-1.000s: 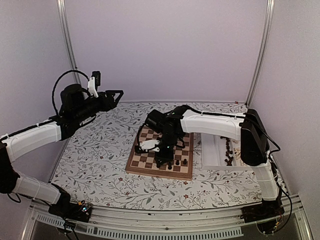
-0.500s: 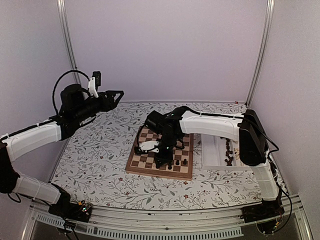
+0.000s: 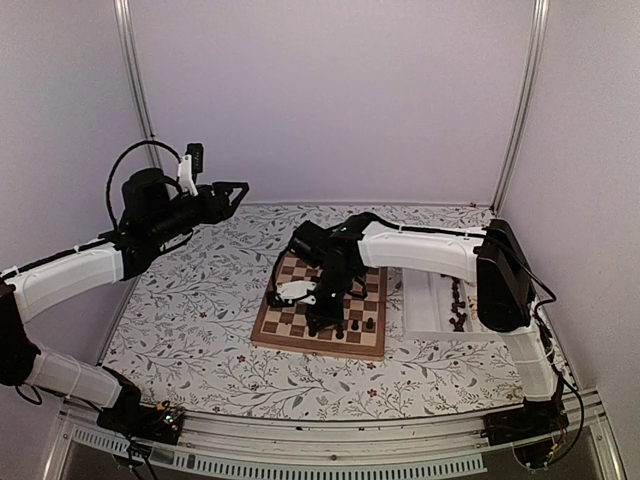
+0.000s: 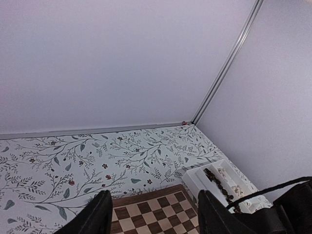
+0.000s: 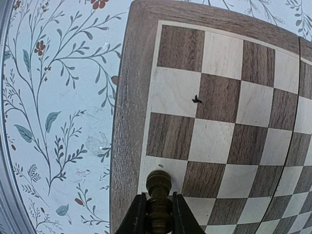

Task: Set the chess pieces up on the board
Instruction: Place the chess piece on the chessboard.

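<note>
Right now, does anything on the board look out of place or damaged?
Small black speck on the chessboard near its corner, where a cream and a dark square meet; scratch or debris, I cannot tell.

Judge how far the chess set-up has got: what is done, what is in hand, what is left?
Done: only a few dark pieces stand on the board, along its near edge. In hand: the right tool is shut on a brown piece over an edge square; the left tool hangs open, away from the board. Left: many loose pieces lie in the white tray.
</note>
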{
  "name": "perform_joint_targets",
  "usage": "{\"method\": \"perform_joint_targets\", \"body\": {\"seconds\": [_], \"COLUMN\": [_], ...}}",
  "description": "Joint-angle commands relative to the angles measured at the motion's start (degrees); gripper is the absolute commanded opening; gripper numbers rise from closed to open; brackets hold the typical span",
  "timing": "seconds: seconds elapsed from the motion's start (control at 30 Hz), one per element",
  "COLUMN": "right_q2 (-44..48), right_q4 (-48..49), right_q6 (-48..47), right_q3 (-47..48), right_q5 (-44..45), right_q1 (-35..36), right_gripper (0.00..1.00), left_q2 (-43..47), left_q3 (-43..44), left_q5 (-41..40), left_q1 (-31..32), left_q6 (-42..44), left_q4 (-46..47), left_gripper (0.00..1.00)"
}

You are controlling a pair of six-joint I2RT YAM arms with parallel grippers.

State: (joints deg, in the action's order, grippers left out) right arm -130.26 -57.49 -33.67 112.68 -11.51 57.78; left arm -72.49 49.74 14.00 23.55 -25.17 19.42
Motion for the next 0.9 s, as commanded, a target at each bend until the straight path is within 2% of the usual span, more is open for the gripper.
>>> {"method": "perform_joint_targets", "body": {"seconds": [0.0, 0.23, 0.53, 0.7, 0.87], "right_q2": [-1.2, -1.4, 2.4, 11.3, 22.1], "right_q4": [0.7, 1.0, -0.3, -1.7, 2.5], "right_q6": [0.8, 1.1, 2.0, 3.2, 2.5], "right_q3": [1.5, 1.5, 2.1, 0.4, -11.7], "right_q5": [-1.8, -2.1, -2.5, -7.7, -5.7], "right_q1": [0.4, 0.4, -0.5, -5.7, -15.2], "right_gripper": [0.17, 0.17, 0.46, 0.54, 0.55], "left_q2": [-0.8, -1.0, -1.5, -2.1, -3.8], "left_q3": [1.4, 1.5, 1.6, 2.2, 4.5], "left_q5": [0.8, 1.1, 1.4, 1.8, 3.8], "left_q1": [-0.8, -0.8, -0.8, -0.8, -0.8], "left_q6": [-0.5, -0.4, -0.5, 0.0, 1.5], "left_q4": [1.2, 1.2, 1.0, 0.5, -2.4], "left_gripper": [0.62, 0.62, 0.62, 0.62, 0.62]}}
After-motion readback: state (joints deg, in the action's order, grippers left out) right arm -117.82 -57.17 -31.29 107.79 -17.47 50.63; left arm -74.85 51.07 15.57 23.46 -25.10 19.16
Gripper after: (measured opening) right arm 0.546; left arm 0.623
